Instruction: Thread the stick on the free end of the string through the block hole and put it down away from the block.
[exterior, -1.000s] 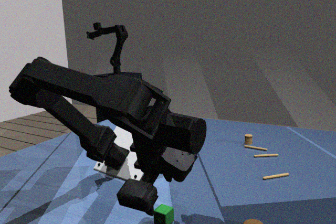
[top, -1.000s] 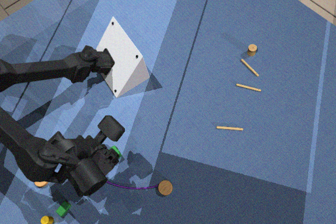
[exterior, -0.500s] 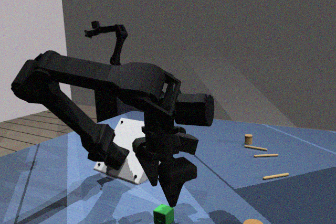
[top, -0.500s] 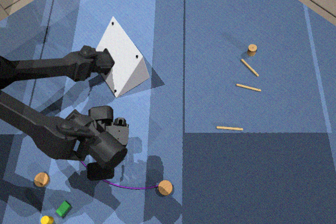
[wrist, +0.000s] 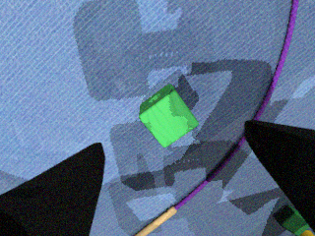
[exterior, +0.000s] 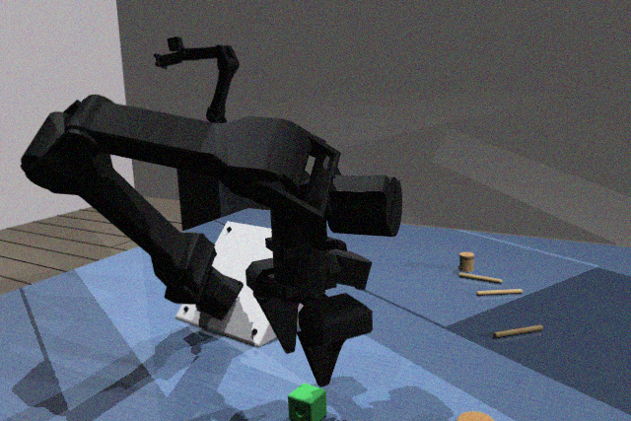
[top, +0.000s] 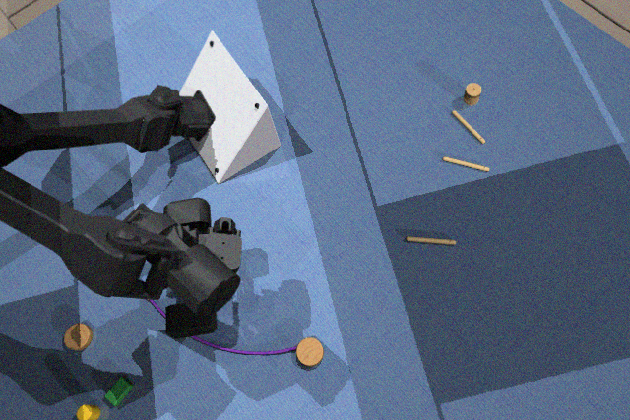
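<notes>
The green block with a hole (exterior: 307,399) (wrist: 168,120) stands on the table, below my gripper (exterior: 307,368) (wrist: 174,139); the arm hides it in the top view. My gripper is open and empty, fingers pointing down above the block. The purple string (top: 254,353) (wrist: 277,81) runs in a curve from the round wooden button (top: 309,352) (exterior: 474,416). It passes beside the block, not through it. The stick on its free end (wrist: 157,221) shows in part at the bottom of the wrist view, between the fingers' directions; its far end is cut off there.
A white wedge (top: 231,94) (exterior: 242,250) stands behind the gripper. Loose sticks (top: 468,126) (top: 466,164) (top: 430,241) and a small wooden cylinder (top: 472,93) lie or stand at right. A wooden disc (top: 78,336), another green piece (top: 118,391) and a yellow piece (top: 88,412) are at lower left.
</notes>
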### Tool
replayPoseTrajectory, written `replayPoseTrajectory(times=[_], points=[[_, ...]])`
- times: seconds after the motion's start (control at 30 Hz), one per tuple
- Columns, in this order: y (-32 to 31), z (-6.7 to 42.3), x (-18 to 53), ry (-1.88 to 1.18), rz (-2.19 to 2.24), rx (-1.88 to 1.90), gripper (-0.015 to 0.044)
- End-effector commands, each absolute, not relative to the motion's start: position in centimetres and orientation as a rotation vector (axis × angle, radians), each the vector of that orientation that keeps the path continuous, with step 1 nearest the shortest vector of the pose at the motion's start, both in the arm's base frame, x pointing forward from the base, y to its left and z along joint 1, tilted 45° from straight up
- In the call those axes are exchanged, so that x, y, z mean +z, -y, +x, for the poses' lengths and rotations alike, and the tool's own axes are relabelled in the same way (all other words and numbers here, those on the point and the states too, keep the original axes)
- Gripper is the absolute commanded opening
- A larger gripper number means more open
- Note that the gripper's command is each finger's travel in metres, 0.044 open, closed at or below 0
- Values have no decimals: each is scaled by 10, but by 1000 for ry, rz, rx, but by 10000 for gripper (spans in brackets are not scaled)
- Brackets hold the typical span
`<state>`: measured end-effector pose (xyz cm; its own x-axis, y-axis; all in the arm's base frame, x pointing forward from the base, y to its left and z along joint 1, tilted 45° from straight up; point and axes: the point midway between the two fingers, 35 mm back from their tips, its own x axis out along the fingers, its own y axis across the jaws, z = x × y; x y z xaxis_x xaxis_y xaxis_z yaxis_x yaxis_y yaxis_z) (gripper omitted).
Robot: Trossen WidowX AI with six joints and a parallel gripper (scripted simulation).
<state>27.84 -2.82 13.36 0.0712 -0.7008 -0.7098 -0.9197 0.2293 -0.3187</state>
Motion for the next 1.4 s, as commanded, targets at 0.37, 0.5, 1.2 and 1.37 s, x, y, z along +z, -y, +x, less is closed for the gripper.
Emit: replayPoseTrajectory(times=[0.37,0.5,1.2,1.37], points=[[28,278,134,-1683,-1526,336,242],[28,278,134,-1683,-1526,336,190],[28,278,134,-1683,-1526,336,0],[28,278,134,-1683,-1526,336,0]])
